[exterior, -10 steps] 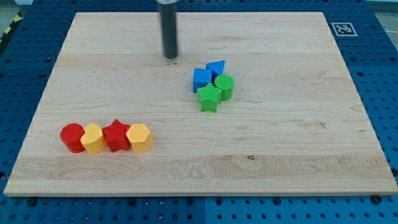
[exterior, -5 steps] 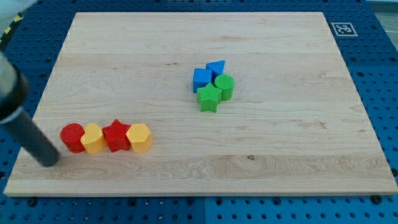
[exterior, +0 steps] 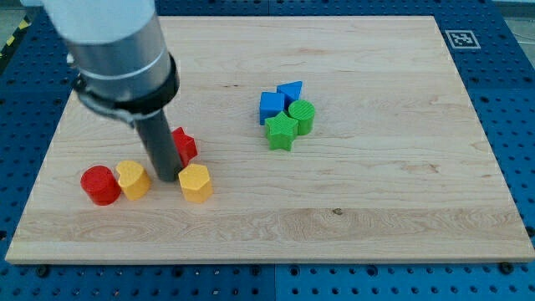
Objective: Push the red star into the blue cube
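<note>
The red star [exterior: 185,145] lies left of the board's middle, partly hidden behind my rod. My tip [exterior: 166,177] rests on the board just below and left of the star, touching it, between the two yellow blocks. The blue cube [exterior: 272,106] sits near the board's middle, well to the right and above the star, in a cluster with a blue triangular block [exterior: 291,90], a green star [exterior: 282,132] and a green cylinder [exterior: 303,116].
A red cylinder [exterior: 99,185] and a yellow block [exterior: 132,180] lie left of my tip. Another yellow block [exterior: 195,182] lies just right of it. The wooden board [exterior: 401,184] sits on a blue pegboard, with a marker tag [exterior: 461,38] at its top right corner.
My tip swept from the board's lower left into the row of blocks. The red star moved up and right out of the row, and the yellow blocks shifted apart.
</note>
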You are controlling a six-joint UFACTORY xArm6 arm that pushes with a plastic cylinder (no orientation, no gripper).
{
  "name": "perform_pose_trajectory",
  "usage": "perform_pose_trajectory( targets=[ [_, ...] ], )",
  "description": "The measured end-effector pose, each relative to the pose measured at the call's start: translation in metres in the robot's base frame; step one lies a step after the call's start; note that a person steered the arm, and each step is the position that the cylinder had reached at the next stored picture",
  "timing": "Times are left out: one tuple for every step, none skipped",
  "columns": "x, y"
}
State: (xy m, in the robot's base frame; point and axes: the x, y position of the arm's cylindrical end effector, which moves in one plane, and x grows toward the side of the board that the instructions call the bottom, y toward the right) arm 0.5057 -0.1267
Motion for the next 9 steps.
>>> perform_pose_trajectory(
  targets=[
    [-0.051, 0.03],
    [-0.072, 0.039],
    [-0.055, 0.027],
    [-0.054, -0.022],
    [-0.079, -0.04],
    [-0.098, 0.016],
    [-0.099, 0.073],
    [-0.099, 0.064],
    [-0.098, 0.027]
  ],
)
